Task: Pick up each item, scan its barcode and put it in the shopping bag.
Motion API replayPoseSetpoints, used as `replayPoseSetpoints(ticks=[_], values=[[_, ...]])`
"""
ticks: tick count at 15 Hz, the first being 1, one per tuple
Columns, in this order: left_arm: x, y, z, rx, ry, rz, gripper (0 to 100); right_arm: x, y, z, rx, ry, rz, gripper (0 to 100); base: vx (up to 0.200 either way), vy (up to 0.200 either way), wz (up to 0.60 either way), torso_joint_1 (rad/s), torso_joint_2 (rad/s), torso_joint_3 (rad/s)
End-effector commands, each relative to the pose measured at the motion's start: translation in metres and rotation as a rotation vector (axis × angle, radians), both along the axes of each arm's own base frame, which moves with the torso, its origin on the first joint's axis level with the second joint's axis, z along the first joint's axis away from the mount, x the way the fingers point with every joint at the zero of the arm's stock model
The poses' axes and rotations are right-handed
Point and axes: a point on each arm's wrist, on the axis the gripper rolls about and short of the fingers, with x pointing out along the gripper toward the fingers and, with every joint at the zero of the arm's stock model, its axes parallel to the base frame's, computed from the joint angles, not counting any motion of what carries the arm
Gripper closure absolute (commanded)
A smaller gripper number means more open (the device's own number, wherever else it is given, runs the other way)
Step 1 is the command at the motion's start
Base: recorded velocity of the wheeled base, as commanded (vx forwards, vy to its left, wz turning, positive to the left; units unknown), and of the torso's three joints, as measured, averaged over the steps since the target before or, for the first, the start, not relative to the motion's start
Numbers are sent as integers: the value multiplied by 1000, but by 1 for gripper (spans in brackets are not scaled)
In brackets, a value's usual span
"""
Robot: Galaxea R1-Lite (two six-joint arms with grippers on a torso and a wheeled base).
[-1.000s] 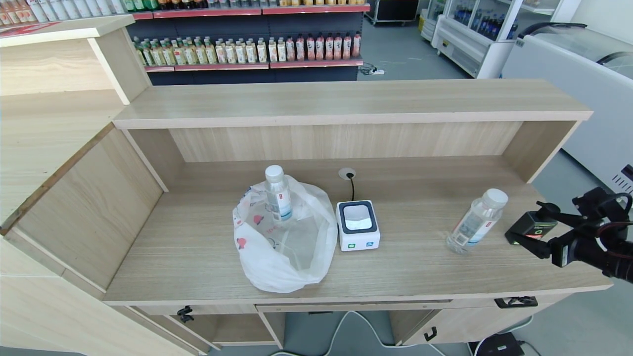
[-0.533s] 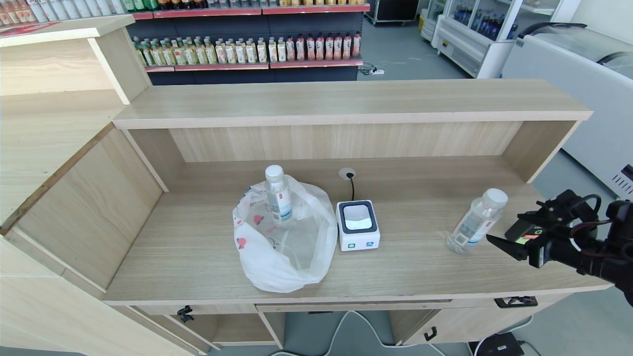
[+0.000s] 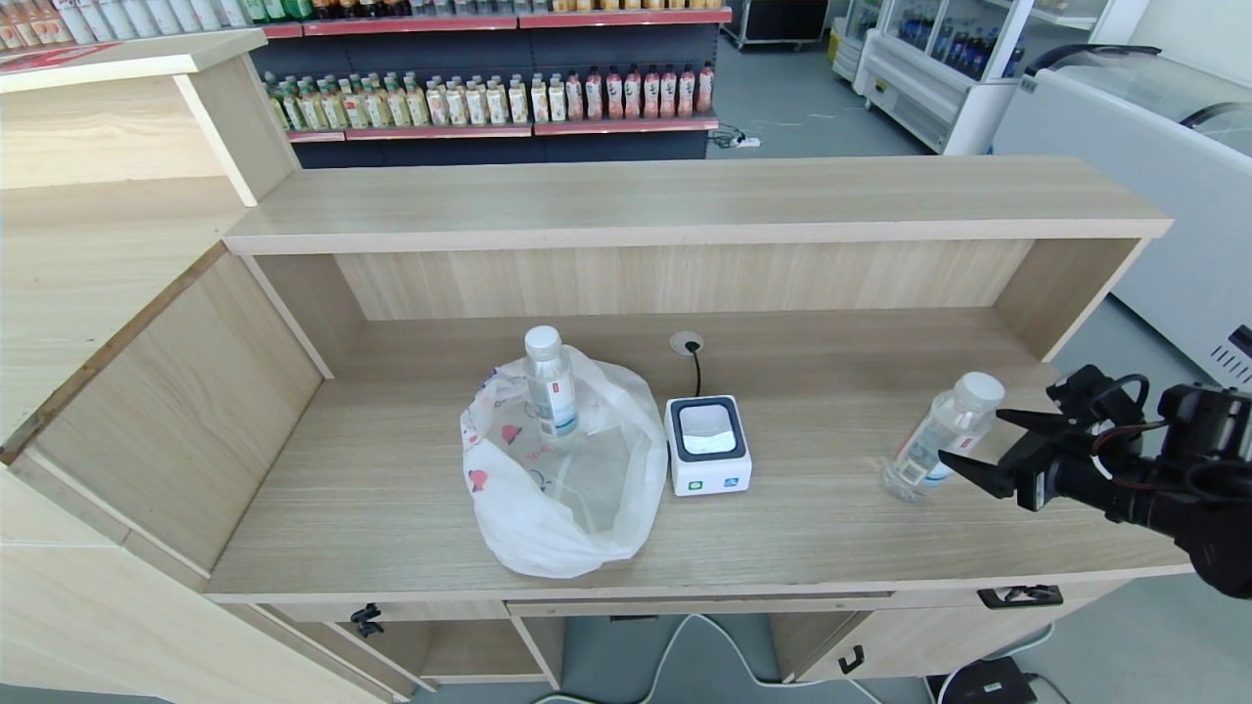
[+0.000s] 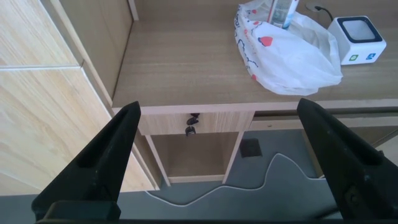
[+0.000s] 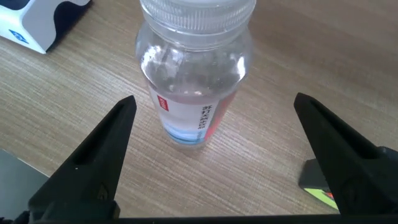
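Observation:
A clear water bottle (image 3: 941, 435) with a white cap stands upright on the right part of the counter, seen close up in the right wrist view as bottle (image 5: 193, 68). My right gripper (image 3: 981, 442) is open just to its right, fingertips level with its lower half; midpoint (image 5: 217, 162). A second bottle (image 3: 548, 383) stands in the white shopping bag (image 3: 562, 479), bag (image 4: 289, 50). The white barcode scanner (image 3: 707, 445) sits between bag and right bottle, scanner (image 4: 359, 37). My left gripper (image 4: 224, 162) hangs open in front of the counter's front edge, above its top, left of the bag.
The counter (image 3: 782, 528) has a raised back shelf and side walls. A cable runs from the scanner to a hole (image 3: 686, 342) at the back. Drawers with keys (image 4: 193, 124) sit under the front edge.
My right gripper has moved left along the counter toward the standing bottle, its fingertips now right beside it. Bag, scanner and both bottles have not moved.

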Motion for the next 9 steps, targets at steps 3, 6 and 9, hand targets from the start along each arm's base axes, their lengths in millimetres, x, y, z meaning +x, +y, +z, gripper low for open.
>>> replayPoseSetpoints(ticks=[3, 6, 9], values=[[0, 0, 0, 0, -1, -1, 0, 13, 8, -7, 1, 1, 34, 0, 0, 0, 0, 0, 0, 0], [0, 0, 0, 0, -1, -1, 0, 21, 15, -8, 0, -5, 59, 0, 0, 0, 0, 0, 0, 0], [0, 0, 0, 0, -1, -1, 0, 26, 19, -13, 3, 0, 79, 0, 0, 0, 0, 0, 0, 0]])
